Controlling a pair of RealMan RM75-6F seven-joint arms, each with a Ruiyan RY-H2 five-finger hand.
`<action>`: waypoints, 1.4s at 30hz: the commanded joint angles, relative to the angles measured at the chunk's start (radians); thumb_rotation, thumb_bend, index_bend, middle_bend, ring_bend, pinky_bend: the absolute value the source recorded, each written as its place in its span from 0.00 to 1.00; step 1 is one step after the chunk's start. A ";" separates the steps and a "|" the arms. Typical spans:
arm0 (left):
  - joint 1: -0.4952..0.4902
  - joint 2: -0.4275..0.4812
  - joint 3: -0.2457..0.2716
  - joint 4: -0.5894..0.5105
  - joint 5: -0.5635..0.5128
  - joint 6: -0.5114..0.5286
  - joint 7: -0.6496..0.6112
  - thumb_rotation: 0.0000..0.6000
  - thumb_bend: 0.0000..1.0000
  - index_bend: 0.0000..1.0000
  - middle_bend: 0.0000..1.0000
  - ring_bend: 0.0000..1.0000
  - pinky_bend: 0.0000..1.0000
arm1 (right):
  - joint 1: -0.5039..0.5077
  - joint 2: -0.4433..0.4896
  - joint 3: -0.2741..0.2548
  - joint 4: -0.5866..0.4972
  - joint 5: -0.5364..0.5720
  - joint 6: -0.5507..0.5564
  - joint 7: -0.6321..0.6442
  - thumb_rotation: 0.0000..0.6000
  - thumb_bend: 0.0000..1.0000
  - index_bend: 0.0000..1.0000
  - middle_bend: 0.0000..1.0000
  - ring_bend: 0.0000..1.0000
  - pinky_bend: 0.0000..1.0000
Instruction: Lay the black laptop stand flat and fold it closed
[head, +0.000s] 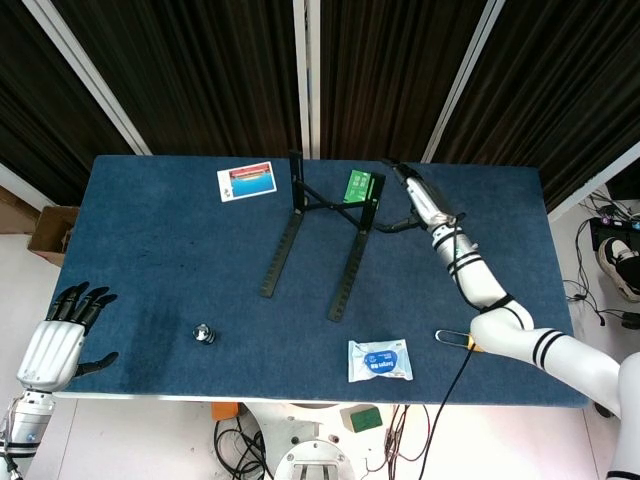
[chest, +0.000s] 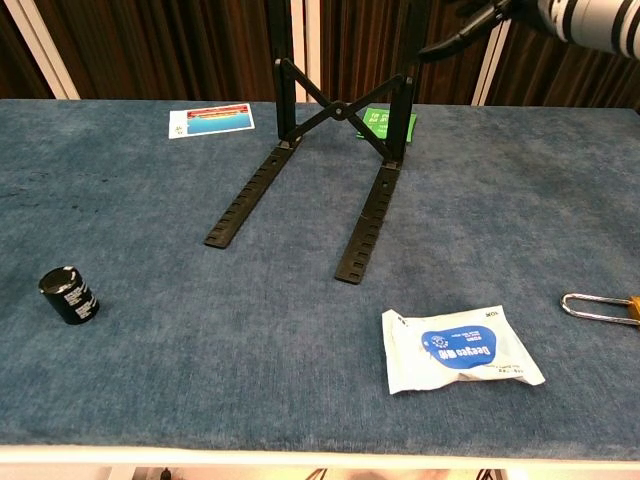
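Note:
The black laptop stand (head: 345, 262) stands unfolded at the back middle of the blue table. Its two slotted rails (chest: 371, 222) lie flat and its crossed struts (chest: 338, 108) rise upright. My right hand (head: 418, 200) hovers just right of the stand's right upright, fingers stretched out and holding nothing; the chest view shows it at the top right (chest: 545, 12), with one finger pointing toward the upright. I cannot tell whether it touches. My left hand (head: 60, 335) hangs off the table's front left corner, fingers spread and empty.
A green box (head: 360, 185) lies right behind the stand, a colourful card (head: 246, 181) to its left. A small black can (chest: 68, 295) sits front left. A white and blue wipes packet (chest: 460, 348) and a padlock (chest: 600, 305) lie front right.

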 joint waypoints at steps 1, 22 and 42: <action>0.000 0.001 0.000 -0.001 -0.002 -0.002 0.000 1.00 0.09 0.18 0.15 0.04 0.10 | -0.012 0.023 -0.028 -0.103 -0.125 -0.059 0.183 1.00 0.09 0.00 0.06 0.00 0.01; 0.005 0.002 0.000 -0.003 0.007 0.007 0.004 1.00 0.09 0.18 0.15 0.04 0.10 | -0.016 0.124 -0.192 -0.173 -0.401 0.012 0.342 1.00 0.26 0.00 0.14 0.00 0.01; 0.024 0.005 0.006 0.006 0.005 0.025 -0.002 1.00 0.09 0.17 0.15 0.04 0.10 | 0.198 -0.386 -0.088 0.389 -0.015 -0.221 -0.218 1.00 0.73 0.00 0.25 0.00 0.01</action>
